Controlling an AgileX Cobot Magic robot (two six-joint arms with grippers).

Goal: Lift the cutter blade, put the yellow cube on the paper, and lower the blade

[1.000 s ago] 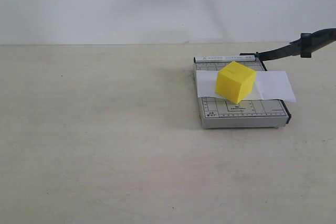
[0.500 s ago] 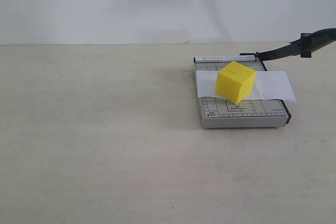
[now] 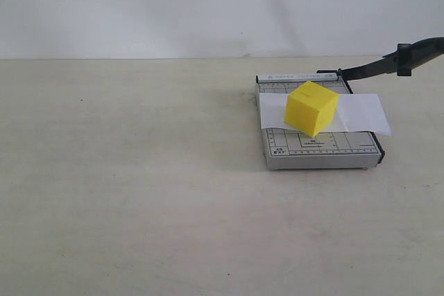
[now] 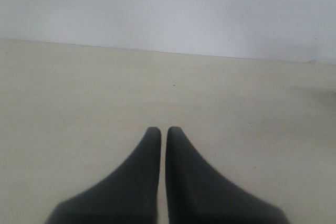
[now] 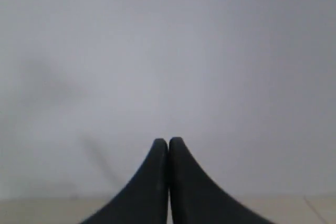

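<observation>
The yellow cube sits on the white paper, which lies across the grey gridded cutter base on the right of the exterior view. The cutter blade stands raised, its black arm slanting up and to the right from the hinge at the base's back corner. Neither gripper shows in the exterior view. In the left wrist view my left gripper is shut and empty above bare table. In the right wrist view my right gripper is shut and empty, facing the pale wall.
A beige table spreads to the left and front of the cutter. Behind it runs a white wall. The blade's handle reaches the right edge of the exterior view.
</observation>
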